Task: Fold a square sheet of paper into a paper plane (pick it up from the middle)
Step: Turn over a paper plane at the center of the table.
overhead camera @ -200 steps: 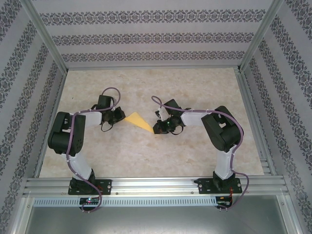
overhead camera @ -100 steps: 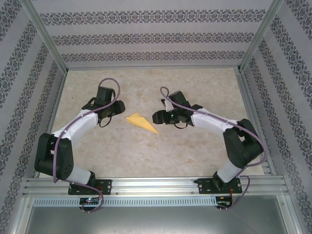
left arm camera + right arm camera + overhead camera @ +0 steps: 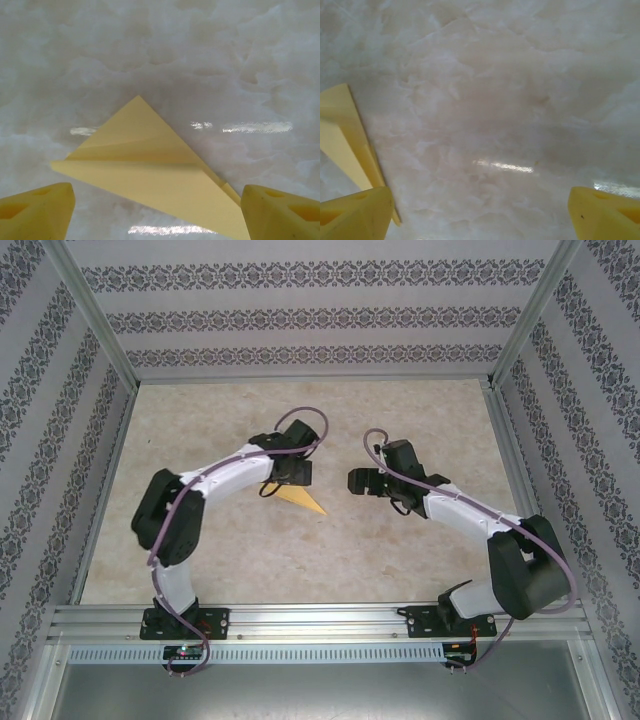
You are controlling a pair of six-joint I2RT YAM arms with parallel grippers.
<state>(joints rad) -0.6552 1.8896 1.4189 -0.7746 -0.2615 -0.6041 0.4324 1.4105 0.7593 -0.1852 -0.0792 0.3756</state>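
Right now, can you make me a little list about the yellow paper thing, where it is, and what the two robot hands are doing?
Thing: paper plane, yellow, folded to a point
Where: lying flat on the marble-look table, near the middle
Left gripper: open, over the plane, a finger out to each side, not holding it
Right gripper: open, over bare table, the plane lying off by one finger
Held: nothing
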